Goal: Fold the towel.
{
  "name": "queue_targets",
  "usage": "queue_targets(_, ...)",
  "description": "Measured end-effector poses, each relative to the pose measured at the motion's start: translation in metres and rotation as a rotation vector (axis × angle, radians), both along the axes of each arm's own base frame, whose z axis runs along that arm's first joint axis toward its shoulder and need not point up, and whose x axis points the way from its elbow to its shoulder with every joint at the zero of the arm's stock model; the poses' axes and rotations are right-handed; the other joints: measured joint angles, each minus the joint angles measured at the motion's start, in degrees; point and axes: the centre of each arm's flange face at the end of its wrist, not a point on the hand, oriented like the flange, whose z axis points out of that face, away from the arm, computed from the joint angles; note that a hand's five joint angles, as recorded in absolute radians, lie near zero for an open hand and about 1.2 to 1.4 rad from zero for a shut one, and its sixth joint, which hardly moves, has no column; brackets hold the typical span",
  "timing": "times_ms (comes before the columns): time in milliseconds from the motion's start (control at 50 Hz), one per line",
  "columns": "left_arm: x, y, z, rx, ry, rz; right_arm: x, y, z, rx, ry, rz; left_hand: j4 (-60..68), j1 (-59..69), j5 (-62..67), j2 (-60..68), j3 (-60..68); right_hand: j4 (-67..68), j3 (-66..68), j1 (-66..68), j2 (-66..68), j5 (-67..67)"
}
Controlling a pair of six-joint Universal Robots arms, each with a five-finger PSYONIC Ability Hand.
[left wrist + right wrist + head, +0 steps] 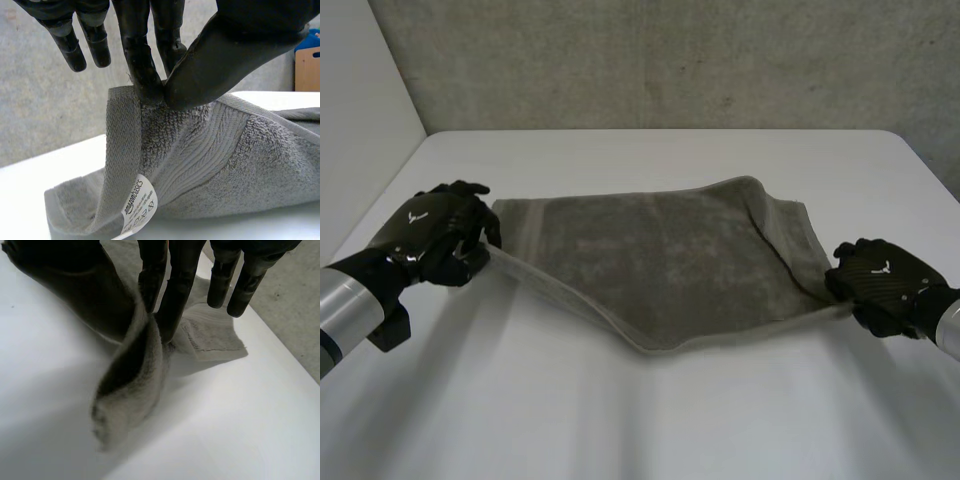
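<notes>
The white table (650, 420) carries the grey towel (660, 260), whose far edge lies flat while its near edge is raised at both ends and sags to the tabletop in the middle. That sag is the main risk, as I judge it. If the hands carry the near edge over toward the far one without drawing it taut, the low middle would likely drag and the fold would land crooked or rumpled. The left hand (435, 235) holds the towel's near-left corner and the right hand (880, 280) its near-right corner. Both grips look shallow, so the hanging cloth's weight could pull a corner free partway through. The head view gives the whole lay of the towel and a bulge along its far-right edge, which neither wrist view shows. The left wrist view gives what the head view cannot. It shows one finger (145, 75) and the thumb nipping the hem right at its edge, the other fingers straight and free, and the corner twisted over below the pinch. The right wrist view shows that hand's thumb and fingers closed on a thick, bunched roll of cloth, with a flat corner lying on the table beyond the fingertips. Smallest, the left wrist view shows a white care label (140, 202) hanging off the hem.
</notes>
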Motion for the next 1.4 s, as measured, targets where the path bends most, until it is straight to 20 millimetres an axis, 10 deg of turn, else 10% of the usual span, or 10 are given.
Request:
queue_targets(600,0.018,-0.012,-0.004,0.017,0.001,0.072,-0.004,-0.008,-0.015,-0.068,0.030,-0.006,0.0,0.0,0.0,0.0,0.0,0.0,0.0,4.4,3.7,4.5)
queue_targets(1200,0.019,-0.009,-0.008,0.039,0.011,0.062,-0.019,-0.014,-0.014,-0.088,0.076,-0.087,0.0,0.0,0.0,0.0,0.0,0.0,0.0,-52.2,-53.9,-56.1)
queue_targets(1400,0.019,-0.009,-0.008,0.042,0.012,0.061,-0.025,-0.013,-0.017,-0.088,0.128,-0.160,0.0,0.0,0.0,0.0,0.0,0.0,0.0,-55.1,-56.0,-56.9)
